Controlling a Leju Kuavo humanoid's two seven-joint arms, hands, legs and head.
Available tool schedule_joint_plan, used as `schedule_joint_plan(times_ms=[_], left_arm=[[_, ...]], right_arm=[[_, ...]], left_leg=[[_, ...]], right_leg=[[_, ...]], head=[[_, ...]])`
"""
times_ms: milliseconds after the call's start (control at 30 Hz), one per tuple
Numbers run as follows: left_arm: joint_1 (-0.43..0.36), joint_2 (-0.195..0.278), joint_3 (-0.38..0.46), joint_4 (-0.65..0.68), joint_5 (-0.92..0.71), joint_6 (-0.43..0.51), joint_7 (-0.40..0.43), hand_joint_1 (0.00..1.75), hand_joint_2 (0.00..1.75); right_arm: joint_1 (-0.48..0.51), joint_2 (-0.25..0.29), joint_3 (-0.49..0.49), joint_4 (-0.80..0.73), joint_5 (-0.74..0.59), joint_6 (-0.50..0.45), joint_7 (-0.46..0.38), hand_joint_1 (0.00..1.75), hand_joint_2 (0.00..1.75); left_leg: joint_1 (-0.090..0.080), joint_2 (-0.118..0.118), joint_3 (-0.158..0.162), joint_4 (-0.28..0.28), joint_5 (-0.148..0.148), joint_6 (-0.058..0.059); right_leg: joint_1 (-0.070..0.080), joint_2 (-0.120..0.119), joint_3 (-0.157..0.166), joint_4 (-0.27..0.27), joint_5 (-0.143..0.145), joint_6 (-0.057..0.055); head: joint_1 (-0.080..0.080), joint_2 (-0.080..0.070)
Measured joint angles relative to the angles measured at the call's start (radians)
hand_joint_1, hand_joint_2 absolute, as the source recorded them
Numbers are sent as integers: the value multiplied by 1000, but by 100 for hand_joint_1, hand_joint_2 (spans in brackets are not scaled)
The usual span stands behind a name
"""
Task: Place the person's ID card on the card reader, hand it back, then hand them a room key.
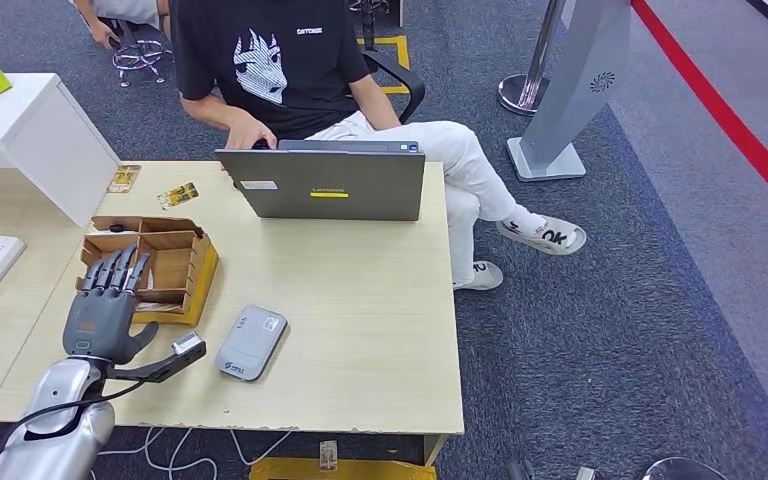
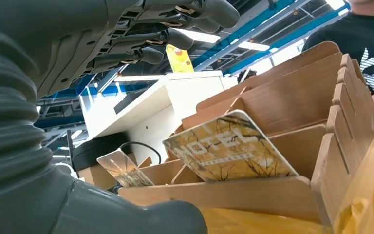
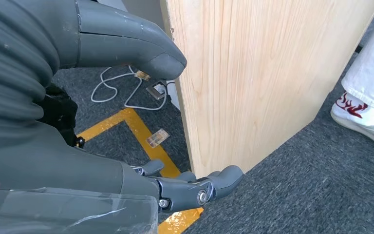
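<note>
A light wooden desk (image 1: 360, 330) fills the middle of the head view, with a person (image 1: 270, 70) in a black printed T-shirt and white trousers seated at its far edge, one hand at a grey laptop (image 1: 325, 185) that stands open with its lid's back toward the robot. To the left a white cabinet (image 1: 30, 130) adjoins the desk. Near the desk's left side sits a wooden card organiser (image 1: 185, 265) divided into compartments; the left wrist view shows a room key card (image 2: 229, 148) printed "HOTEL" leaning tilted in one of its slots, and a second card (image 2: 121, 168) tilted in a compartment beyond it. The left robot hand (image 1: 105, 305) hovers over the organiser's near-left corner, fingers stretched forward and apart, thumb out to the side, holding nothing. Just right of it, the grey card reader (image 1: 250, 342) lies flat on the desk with nothing on top of it. Two small cards (image 1: 177, 195) lie on the desk behind the organiser, near the far edge; whether either is the ID card cannot be told. The right robot hand (image 3: 141, 122) hangs below the desk's edge beside its wooden side panel, above grey carpet and yellow floor tape, fingers open, holding nothing.
</note>
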Motion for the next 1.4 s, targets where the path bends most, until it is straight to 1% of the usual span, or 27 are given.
schedule_joint_plan(times_ms=[200,400,433,533,567,1400], left_arm=[[-11,-2,-5,16,-4,8,0,0,175],[-25,-14,-22,50,-14,56,-15,0,175],[-26,-16,-27,53,-14,60,-17,31,175],[-26,-21,-36,57,-11,60,-20,162,175],[-26,-21,-39,57,-9,59,-20,175,175],[-32,-18,-51,57,20,57,-45,175,175]], right_arm=[[-1,0,2,0,1,-4,0,0,175],[-2,0,4,0,-2,-7,2,0,175],[-2,0,4,0,-3,-7,2,0,175],[-2,0,4,0,-9,-7,2,0,175],[-2,0,4,0,-10,-7,2,0,175],[-3,0,16,0,-13,-11,0,0,175]], left_leg=[[0,0,0,0,0,0],[0,0,0,0,0,0],[0,0,0,0,0,0],[0,0,0,0,0,0],[0,0,0,0,0,0],[0,0,0,0,0,0]], right_leg=[[0,0,0,0,0,0],[0,0,0,0,0,0],[0,0,0,0,0,0],[0,0,0,0,0,0],[0,0,0,0,0,0],[0,0,0,0,0,0]], head=[[0,0],[0,0],[0,0],[0,0],[0,0],[0,0]])
